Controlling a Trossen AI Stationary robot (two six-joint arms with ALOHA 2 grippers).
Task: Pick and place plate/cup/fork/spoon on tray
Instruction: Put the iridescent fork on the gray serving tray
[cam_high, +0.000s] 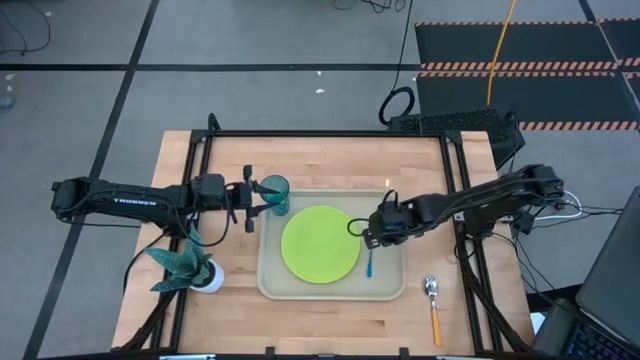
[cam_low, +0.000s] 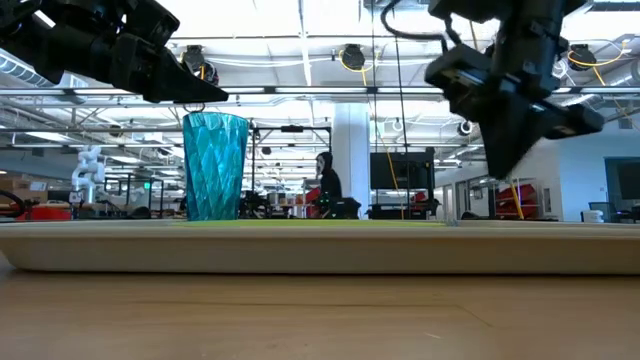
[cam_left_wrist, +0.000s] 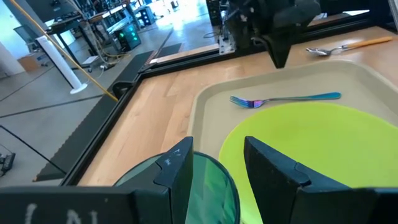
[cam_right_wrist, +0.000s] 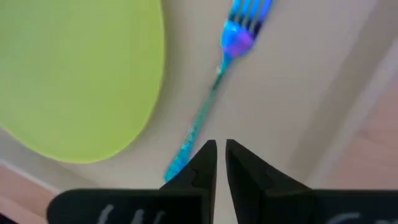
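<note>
The beige tray (cam_high: 392, 286) holds the lime-green plate (cam_high: 320, 243) in its middle. The blue-handled fork (cam_high: 370, 262) lies flat on the tray right of the plate. The teal cup (cam_high: 275, 190) stands upright on its base in the tray's far left corner (cam_low: 215, 165). The orange-handled spoon (cam_high: 433, 305) lies on the table right of the tray. My left gripper (cam_high: 262, 203) is open, its fingers just above the cup's rim (cam_left_wrist: 205, 186). My right gripper (cam_high: 368, 237) is shut and empty, raised above the fork's handle (cam_right_wrist: 186, 140).
A teal leafy plant in a white pot (cam_high: 190, 265) stands on the table left of the tray, near my left arm. Black rails (cam_high: 320, 133) run along the table's far edge and sides. Bare wood lies along the near edge (cam_high: 320, 325).
</note>
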